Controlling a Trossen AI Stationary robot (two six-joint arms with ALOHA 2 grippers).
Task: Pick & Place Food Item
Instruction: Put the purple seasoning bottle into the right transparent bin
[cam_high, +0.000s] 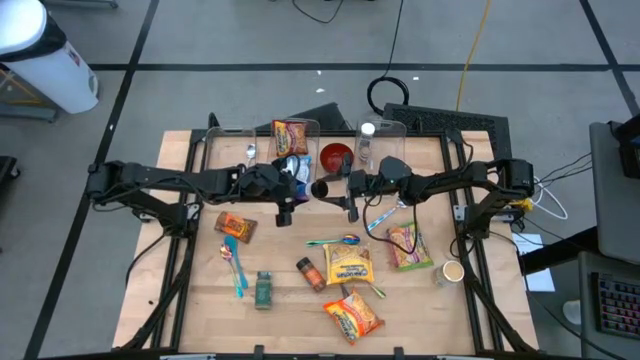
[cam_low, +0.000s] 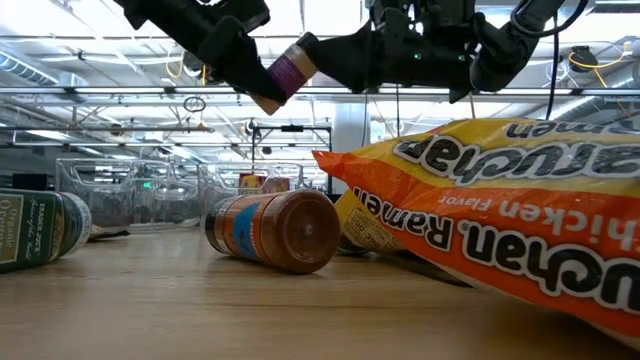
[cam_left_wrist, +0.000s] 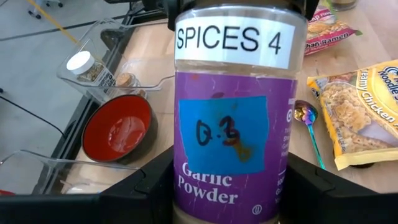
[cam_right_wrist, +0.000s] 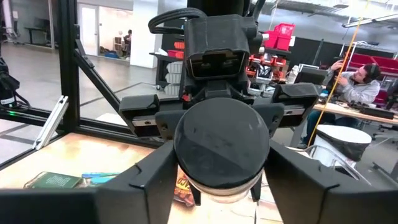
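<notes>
High view: left pincer (cam_high: 297, 190) and right pincer (cam_high: 334, 187) meet mid-air over table (cam_high: 190, 300) centre, garlic powder jar (cam_high: 308, 188) between them. Red bowl (cam_high: 336, 157) just behind; ramen packs (cam_high: 352, 316), spoons, brown spice jar (cam_high: 310, 272) in front.
Low view: jar (cam_low: 283, 74) held high; brown jar (cam_low: 275, 231) lying on wood, ramen pack (cam_low: 520, 210) close up.
Left wrist view: left fingers (cam_left_wrist: 149, 186) clamped on jar (cam_left_wrist: 230, 124) body.
Right wrist view: right fingers (cam_right_wrist: 149, 174) flank dark cap (cam_right_wrist: 222, 146); contact unclear. Person at desk behind.
</notes>
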